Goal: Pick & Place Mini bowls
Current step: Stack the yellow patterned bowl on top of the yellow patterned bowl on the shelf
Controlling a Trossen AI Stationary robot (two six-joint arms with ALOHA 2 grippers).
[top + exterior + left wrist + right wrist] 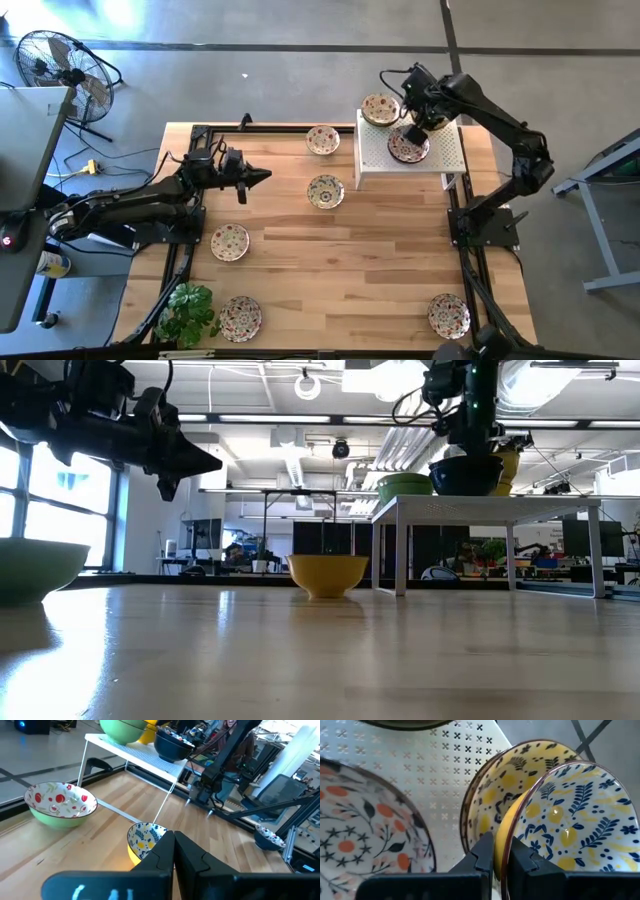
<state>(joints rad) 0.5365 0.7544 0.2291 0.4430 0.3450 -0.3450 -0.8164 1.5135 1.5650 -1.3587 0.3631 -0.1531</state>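
- Right gripper (501, 855) first: you have it over the white perforated stand (445, 150) at the table's far right, clenched on the rim of a yellow-and-blue leaf-pattern mini bowl (570, 820), held tilted just beside a matching bowl (495, 800).
- Your left gripper (262, 177) hangs above the left-centre table, fingers pressed together, grasping nothing.
- You see more mini bowls scattered on the wooden table (380, 260).

Bare wood lay open across the table's (340, 270) middle. The white stand (452, 150) held a few bowls (407, 147), apparently leaving its right part and front-left corner free.
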